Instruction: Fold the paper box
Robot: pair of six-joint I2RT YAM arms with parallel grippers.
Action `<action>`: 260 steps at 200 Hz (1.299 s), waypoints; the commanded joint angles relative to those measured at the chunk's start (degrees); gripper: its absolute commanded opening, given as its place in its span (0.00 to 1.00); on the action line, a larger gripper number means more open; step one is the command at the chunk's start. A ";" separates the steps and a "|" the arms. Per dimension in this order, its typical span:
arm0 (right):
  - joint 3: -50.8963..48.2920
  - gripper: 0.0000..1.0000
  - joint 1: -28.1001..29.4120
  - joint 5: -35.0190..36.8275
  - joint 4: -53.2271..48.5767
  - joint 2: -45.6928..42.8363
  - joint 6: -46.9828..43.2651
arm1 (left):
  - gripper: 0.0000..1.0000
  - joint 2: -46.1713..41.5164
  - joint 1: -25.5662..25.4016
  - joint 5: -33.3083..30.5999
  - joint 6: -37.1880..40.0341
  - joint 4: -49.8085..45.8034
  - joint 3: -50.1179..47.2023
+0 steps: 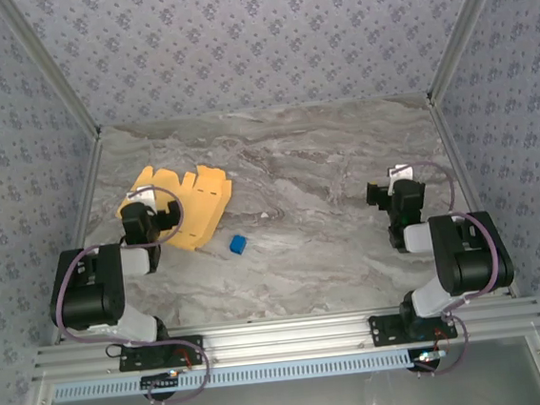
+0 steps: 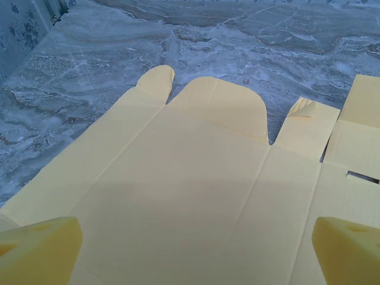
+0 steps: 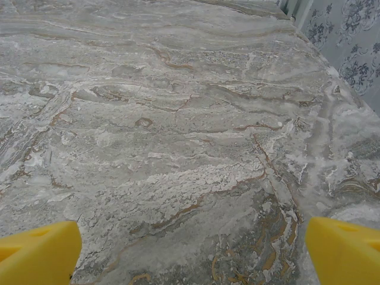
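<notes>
two things are laid on the marbled table (image 1: 333, 158). toward the left, the paper box (image 1: 198, 202) is spread out unfolded, its rounded flaps pointed toward the far side. the left gripper (image 2: 190, 252) is held over the card, fingers set wide apart, nothing clasped. the blue cube (image 1: 239, 245) is placed near the box's right-hand near corner, apart from it. well to the right, the right gripper (image 3: 190, 252) is held above marble, fingers likewise wide apart.

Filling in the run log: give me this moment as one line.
paper box: flat, unfolded | left claw: open, over box | right claw: open, over table | blue cube: beside box
</notes>
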 commanded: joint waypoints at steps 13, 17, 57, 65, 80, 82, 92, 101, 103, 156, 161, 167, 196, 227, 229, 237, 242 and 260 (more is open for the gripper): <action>1.23 0.99 -0.25 -0.32 1.13 0.40 0.73 | 0.99 -0.37 -0.43 -0.48 0.46 0.52 0.81; 1.22 0.99 -0.25 -0.32 1.14 0.42 0.80 | 0.99 -0.38 -0.42 -0.47 0.44 0.52 0.81; 1.26 0.99 -0.25 -0.32 1.14 0.39 0.74 | 0.99 -0.37 -0.41 -0.27 0.37 0.45 0.85; 1.25 0.99 -0.25 -0.32 1.09 0.43 0.76 | 0.99 -0.30 -0.35 -0.27 0.31 0.45 0.84; 1.21 0.99 -0.25 -0.32 1.08 0.38 0.73 | 0.99 -0.32 -0.39 -0.27 0.33 0.45 0.85; 1.25 0.99 -0.25 -0.32 1.12 0.43 0.73 | 0.99 -0.37 -0.35 -0.24 0.30 0.44 0.86; 1.25 0.99 -0.25 -0.32 1.09 0.44 0.74 | 0.99 -0.34 -0.11 0.13 0.12 0.43 0.92; 1.25 0.99 -0.25 -0.32 1.13 0.41 0.81 | 0.99 -0.37 -0.09 0.26 0.11 0.43 0.93; 1.24 0.99 -0.23 -0.32 1.14 0.39 0.80 | 0.99 -0.38 -0.10 0.26 0.13 0.43 0.99; 1.51 0.99 -0.09 1.86 -1.93 -2.25 1.92 | 0.99 -5.53 0.81 -6.41 -3.59 -7.26 2.72; 0.95 0.99 -0.72 0.37 -0.74 -2.65 1.72 | 0.99 -8.08 0.99 -8.38 -4.38 -10.72 3.53; 0.72 0.99 -0.57 2.27 -1.31 -3.53 1.99 | 0.99 -10.95 1.21 -10.60 -5.60 -14.47 4.17; 6.17 0.99 -2.13 15.44 -23.76 -16.28 14.49 | 0.99 -25.65 2.19 -16.85 -16.78 -31.51 6.75; 12.09 0.99 -4.56 11.06 -43.49 -29.64 26.36 | 0.99 -34.96 2.18 -4.89 -35.16 -44.64 7.96; 12.14 0.99 -4.47 8.94 -43.35 -30.06 26.21 | 0.99 -35.15 2.10 -3.33 -35.95 -44.65 7.69; 12.45 0.99 -3.59 0.64 -42.62 -31.28 25.98 | 0.99 -35.44 1.91 2.02 -38.30 -45.34 7.07; 13.13 0.98 -2.13 -3.71 -42.77 -31.36 25.68 | 0.99 -35.30 1.67 3.84 -39.29 -47.04 7.16; 21.34 0.99 8.05 -8.53 -52.69 -26.61 21.82 | 0.99 -34.66 1.46 4.54 -41.76 -56.92 8.39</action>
